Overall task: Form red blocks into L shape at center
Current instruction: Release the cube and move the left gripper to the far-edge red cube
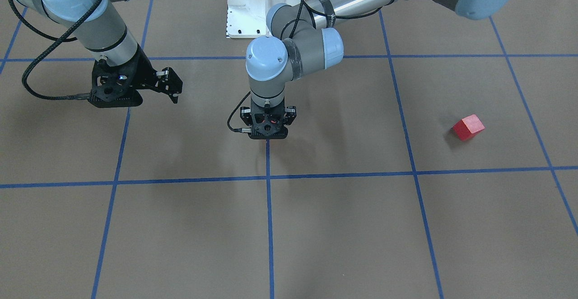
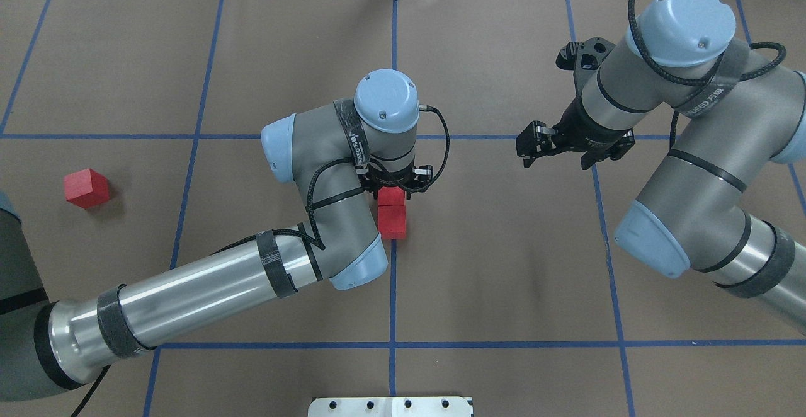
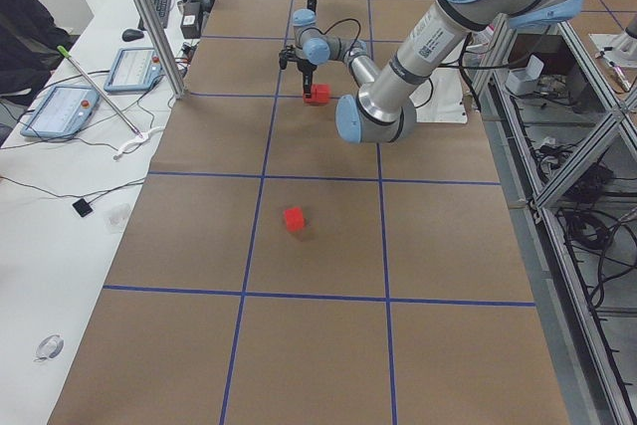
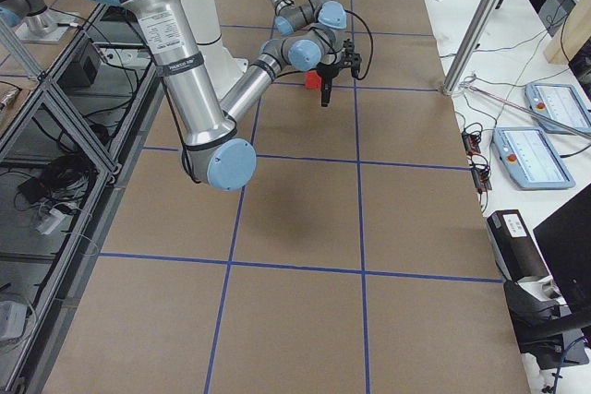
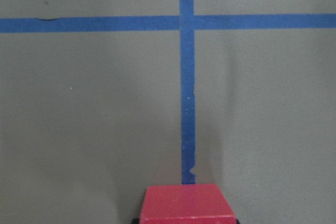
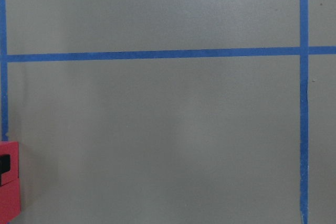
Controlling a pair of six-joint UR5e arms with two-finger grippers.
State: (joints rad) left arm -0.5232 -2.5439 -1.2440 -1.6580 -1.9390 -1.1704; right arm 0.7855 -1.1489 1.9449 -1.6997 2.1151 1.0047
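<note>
Two red blocks lie on the middle blue tape line (image 2: 393,278), touching end to end. My left gripper (image 2: 391,185) points straight down and is opening around the far red block (image 2: 390,196), whose top fills the bottom of the left wrist view (image 5: 187,203). The near red block (image 2: 391,222) lies free on the brown floor. A third red block (image 2: 86,188) sits alone one square off on my left side, also seen from the front (image 1: 468,127). My right gripper (image 2: 527,147) hangs open and empty above the floor, about one square right of the pair.
Blue tape divides the brown floor (image 2: 504,266) into a grid. The white robot base plate (image 2: 390,406) is at the near edge. In the side views, tablets and cables lie on a white bench (image 3: 80,106) beyond the far edge, and metal posts stand there.
</note>
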